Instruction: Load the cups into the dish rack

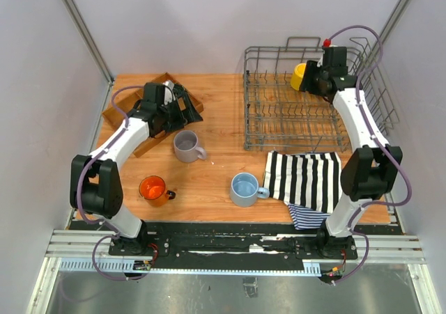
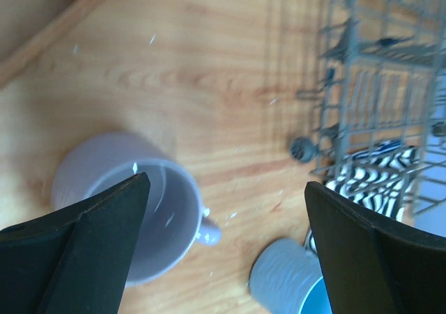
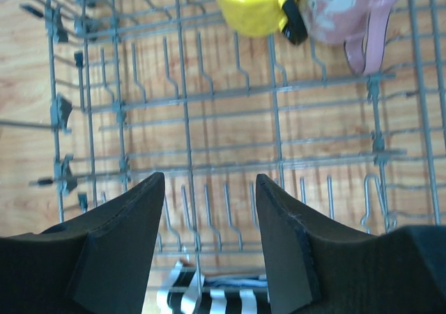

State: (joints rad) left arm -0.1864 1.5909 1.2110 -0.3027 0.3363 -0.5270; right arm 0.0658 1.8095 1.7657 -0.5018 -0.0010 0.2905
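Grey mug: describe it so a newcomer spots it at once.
On the wooden table, look between the wooden tray and the dish rack. The grey mug stands upright there, farther back than the orange mug and the light blue mug, the only colourless one.

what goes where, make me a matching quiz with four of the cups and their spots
Cups
1. yellow cup
2. grey cup
3. orange cup
4. blue cup

Places
A. beside the striped cloth
B. inside the rack
C. furthest left on the table
D. on the table, closest to the wooden tray

Pairs: 1-B, 2-D, 3-C, 4-A
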